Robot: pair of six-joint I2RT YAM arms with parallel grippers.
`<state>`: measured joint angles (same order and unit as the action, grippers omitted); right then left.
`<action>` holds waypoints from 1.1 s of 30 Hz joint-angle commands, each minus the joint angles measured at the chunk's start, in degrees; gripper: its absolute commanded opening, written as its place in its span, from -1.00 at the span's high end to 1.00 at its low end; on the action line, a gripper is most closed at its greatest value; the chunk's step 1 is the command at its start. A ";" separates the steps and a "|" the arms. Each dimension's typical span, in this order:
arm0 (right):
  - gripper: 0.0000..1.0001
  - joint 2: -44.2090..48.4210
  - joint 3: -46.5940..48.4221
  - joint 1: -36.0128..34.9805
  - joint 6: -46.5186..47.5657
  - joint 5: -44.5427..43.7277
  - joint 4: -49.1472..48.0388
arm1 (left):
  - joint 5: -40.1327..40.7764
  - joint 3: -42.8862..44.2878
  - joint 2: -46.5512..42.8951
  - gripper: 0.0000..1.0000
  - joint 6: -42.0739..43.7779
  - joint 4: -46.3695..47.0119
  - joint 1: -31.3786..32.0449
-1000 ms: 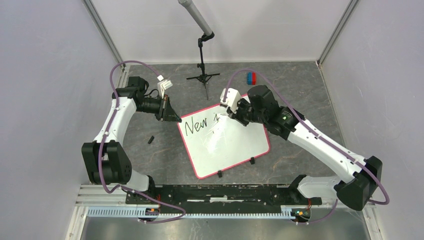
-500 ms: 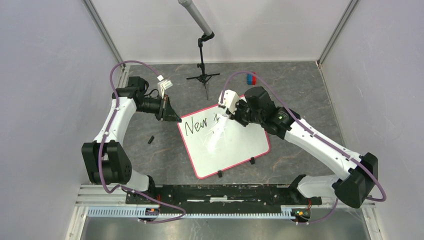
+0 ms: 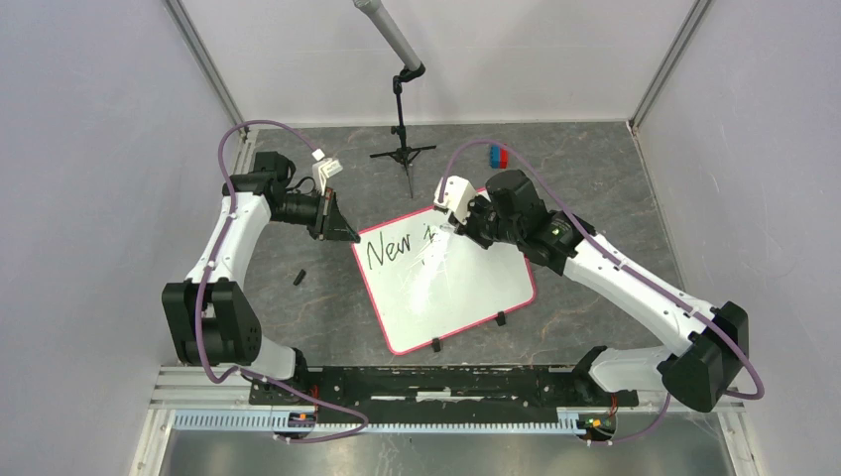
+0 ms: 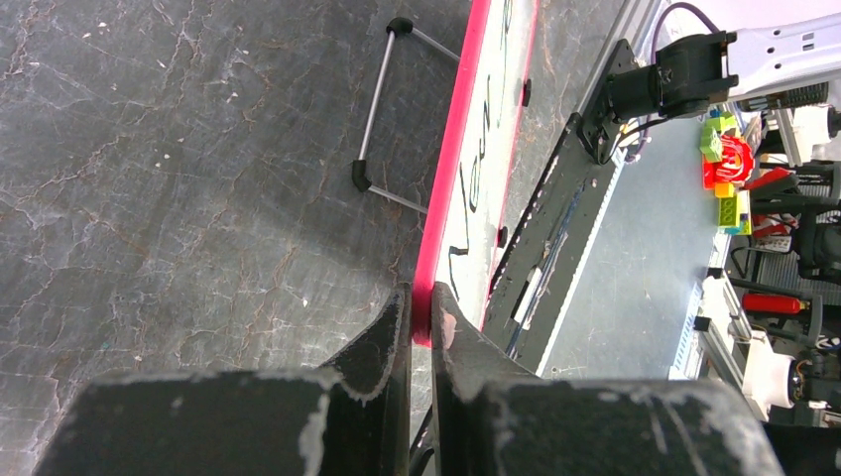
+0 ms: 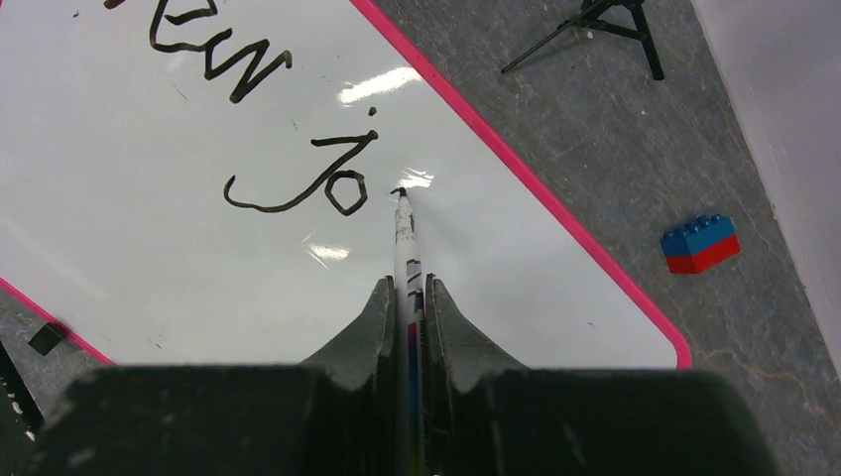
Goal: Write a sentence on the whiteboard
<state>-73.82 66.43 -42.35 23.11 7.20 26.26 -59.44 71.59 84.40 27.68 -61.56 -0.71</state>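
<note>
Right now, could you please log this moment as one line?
right gripper shut on marker, tip on whiteboard | left gripper shut on whiteboard rim | sentence reads New jo

— What sort of place is this?
— A robotics lab cell. Pale wall panels [image 3: 89,198] held by metal posts [image 3: 203,59] box in the grey counter [image 3: 595,178] at the left, back and right.
— What else shows it?
— A tripod stand [image 3: 403,149] behind the whiteboard, a left arm [image 3: 220,238] and a right arm [image 3: 635,283] flanking it with purple cables [image 3: 260,124], and a black mounting rail [image 3: 446,382] and slotted cable duct [image 3: 397,421] in front.
</note>
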 commanded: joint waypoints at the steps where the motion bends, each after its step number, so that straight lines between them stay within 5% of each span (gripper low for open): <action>1: 1.00 1.12 -2.36 0.51 0.20 -0.84 -1.21 | 0.54 -0.66 0.20 0.95 1.98 -0.41 1.68; 33: 1.00 0.42 1.15 1.93 1.70 -2.39 -0.18 | 0.52 -0.32 0.47 0.95 1.92 -0.40 1.68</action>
<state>-73.21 66.24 -41.08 24.12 6.15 25.80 -59.11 71.59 84.40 27.66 -61.56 -0.62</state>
